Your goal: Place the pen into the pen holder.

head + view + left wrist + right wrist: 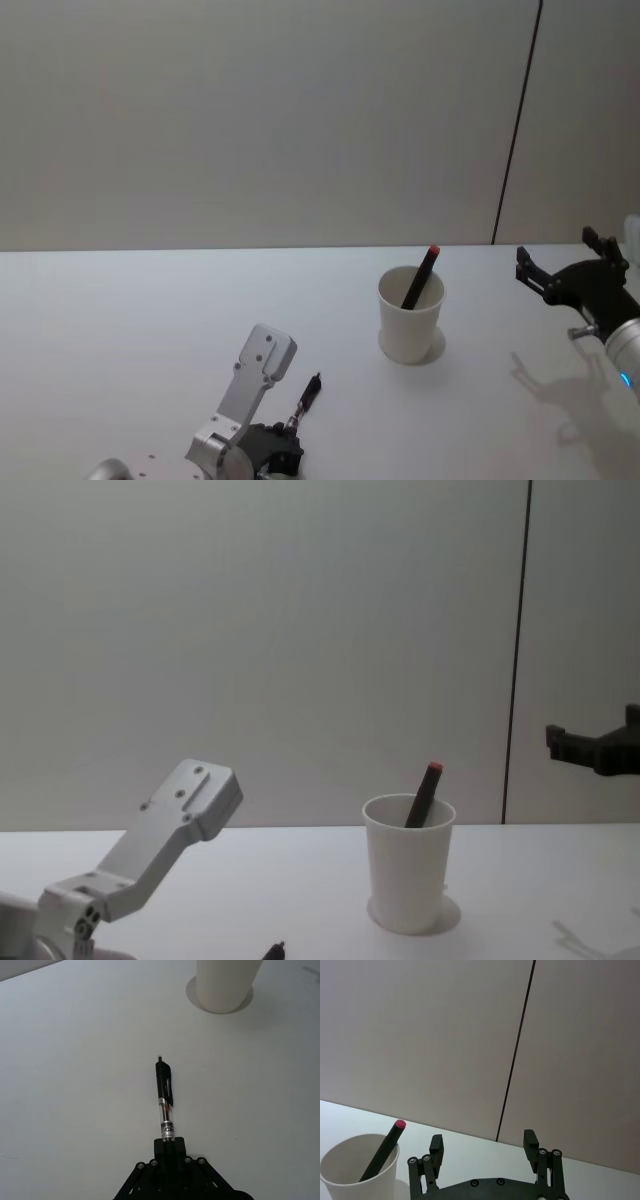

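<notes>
1. While the left pincer (169,1144) pinches 1 end of a black pen (164,1095), the pen's other end, the one with the clip, points toward the cup (410,322).
2. That pen sits on the robot's side of the cup and to its left, well apart from it. It is low at the surface (120,320), and I cannot tell whether it touches it.
3. The cup is white paper and stands upright on the surface.
4. Inside the cup a red-capped pen (420,278) with a dark body leans against the rim, its red end up and clear of the rim.
5. The right pincer (556,248) hangs to the right of the cup, raised off the surface and apart from the cup. Its fingers are spread with nothing between them.
</notes>
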